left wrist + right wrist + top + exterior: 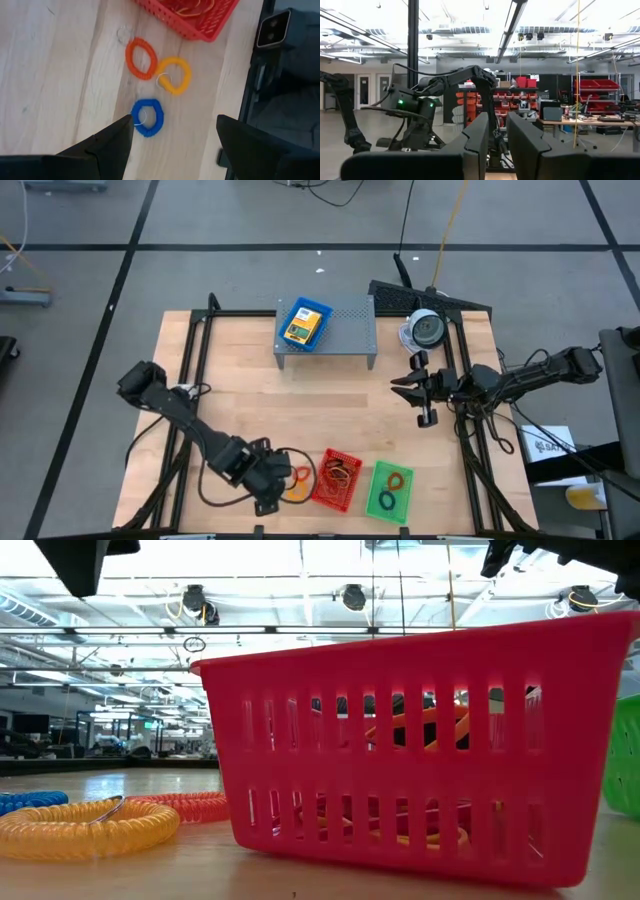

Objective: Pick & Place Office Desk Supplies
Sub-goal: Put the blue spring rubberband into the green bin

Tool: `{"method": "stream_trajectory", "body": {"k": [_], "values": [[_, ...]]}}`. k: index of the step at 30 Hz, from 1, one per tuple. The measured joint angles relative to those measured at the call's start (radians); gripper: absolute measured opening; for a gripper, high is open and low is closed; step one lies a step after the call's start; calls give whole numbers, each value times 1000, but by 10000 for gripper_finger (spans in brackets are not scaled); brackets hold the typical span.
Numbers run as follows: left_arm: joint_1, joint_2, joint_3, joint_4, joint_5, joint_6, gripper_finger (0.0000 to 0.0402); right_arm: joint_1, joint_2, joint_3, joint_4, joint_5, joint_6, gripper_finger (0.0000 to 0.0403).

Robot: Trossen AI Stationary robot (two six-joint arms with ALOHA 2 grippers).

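Three coiled rings lie flat on the wood near the table's front edge: an orange ring [141,58], a yellow ring [175,75] and a blue ring [147,117]. My left gripper [174,120] [270,490] hangs open above them, pointing steeply down. The blue ring is below the gap, close to one fingertip, and nothing is touched. The red mesh tray [335,478] beside them holds rubber bands and rings. The green tray [390,490] holds two rings. My right gripper [415,385] [497,135] waits raised at the right, its fingers a narrow gap apart and empty.
A grey perforated shelf [345,330] stands at the back, bearing a blue tray [305,325] with a yellow box. A round white-and-grey device [425,330] sits at the back right. Dark frame rails run along the table's sides. Bare wood lies in the middle.
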Motion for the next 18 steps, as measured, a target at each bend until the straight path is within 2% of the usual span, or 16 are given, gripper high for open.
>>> {"method": "stream_trajectory", "body": {"k": [3, 6, 13, 18], "values": [[-8, 0, -19, 31, -20, -16, 294, 0, 0, 0, 0, -2, 4, 57], [-10, 0, -59, 44, 3, -28, 294, 0, 0, 0, 0, -3, 4, 57], [-8, 0, -208, 253, 53, -43, 294, 0, 0, 0, -5, -2, 4, 57], [-10, 0, -262, 293, 67, -72, 294, 0, 1, 0, -3, 3, -24, 57]]}}
